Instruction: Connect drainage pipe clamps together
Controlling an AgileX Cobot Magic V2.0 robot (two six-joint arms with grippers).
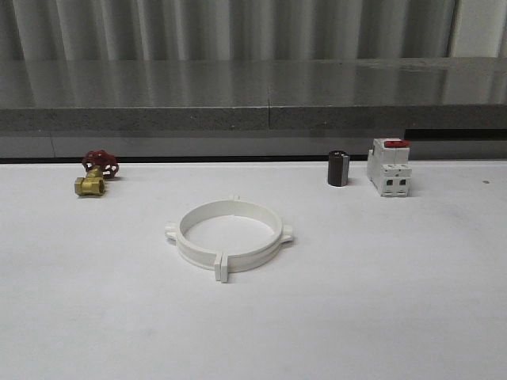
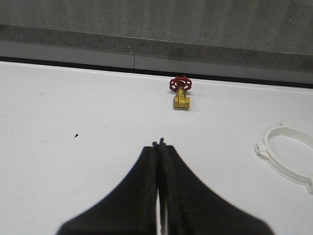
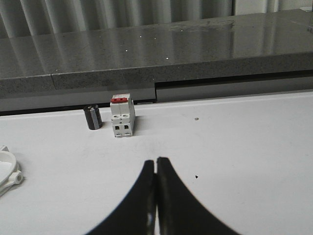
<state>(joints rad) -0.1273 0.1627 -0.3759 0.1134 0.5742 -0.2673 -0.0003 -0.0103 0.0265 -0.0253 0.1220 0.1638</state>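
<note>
Nearest, the drainage pipe clamps [image 1: 228, 235] form a closed ring: probably light, stiff, slippery plastic, best gripped across the wall. Left tool [image 2: 159, 144] and right tool [image 3: 156, 159] are pressed together, empty.

My front camera looks forward over the white table [image 1: 396, 301] from the near edge toward the grey ledge [image 1: 253, 95], taking in only the middle of its width. My left wrist camera sits low and close above the table's left part, my right one above its right part, both facing far; each shares the joined drainage pipe clamps [image 1: 228, 234] with the front view.
</note>
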